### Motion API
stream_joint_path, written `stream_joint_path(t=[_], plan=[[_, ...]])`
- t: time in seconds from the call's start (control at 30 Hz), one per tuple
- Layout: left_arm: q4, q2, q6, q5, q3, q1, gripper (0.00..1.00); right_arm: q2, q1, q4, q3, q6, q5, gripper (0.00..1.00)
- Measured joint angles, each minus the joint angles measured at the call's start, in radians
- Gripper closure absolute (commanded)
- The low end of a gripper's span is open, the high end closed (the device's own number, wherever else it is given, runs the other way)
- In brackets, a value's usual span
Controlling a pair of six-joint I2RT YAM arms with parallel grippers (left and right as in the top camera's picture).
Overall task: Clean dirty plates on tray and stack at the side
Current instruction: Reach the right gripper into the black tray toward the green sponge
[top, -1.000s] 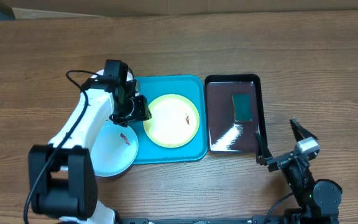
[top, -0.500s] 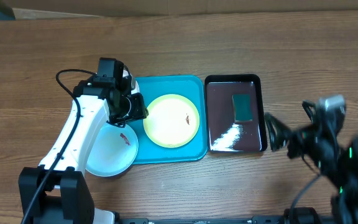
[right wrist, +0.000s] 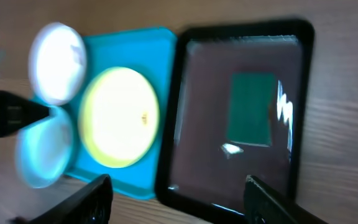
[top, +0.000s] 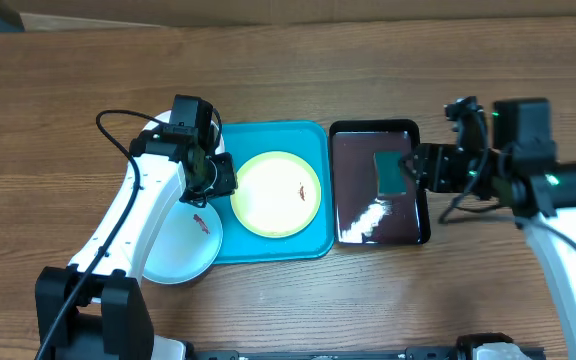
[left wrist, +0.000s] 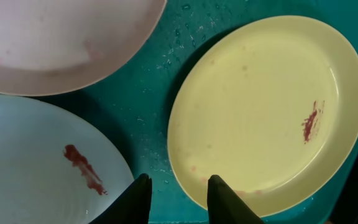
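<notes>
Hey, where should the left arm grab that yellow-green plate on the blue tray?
Pinch the yellow-green plate by the raised rim nearest the left gripper, coming down from above. It lies flat on the tray, so only the rim offers a hold.

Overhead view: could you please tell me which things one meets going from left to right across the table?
light blue round plate → yellow-green round plate → black glossy rectangular tray
</notes>
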Motion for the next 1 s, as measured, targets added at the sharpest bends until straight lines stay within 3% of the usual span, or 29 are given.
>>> stream_joint_path(t=[0.53,1.0], plan=[[0.014,0.000,-0.023,-0.018,-0.015,0.000,0.62,0.364,0.205,0.159,0.000,0.084,0.436,0.23],[0.014,0.000,-0.026,-0.019,-0.015,0.000,0.62,0.512,0.219,0.247,0.000,0.092,0.516,0.23]])
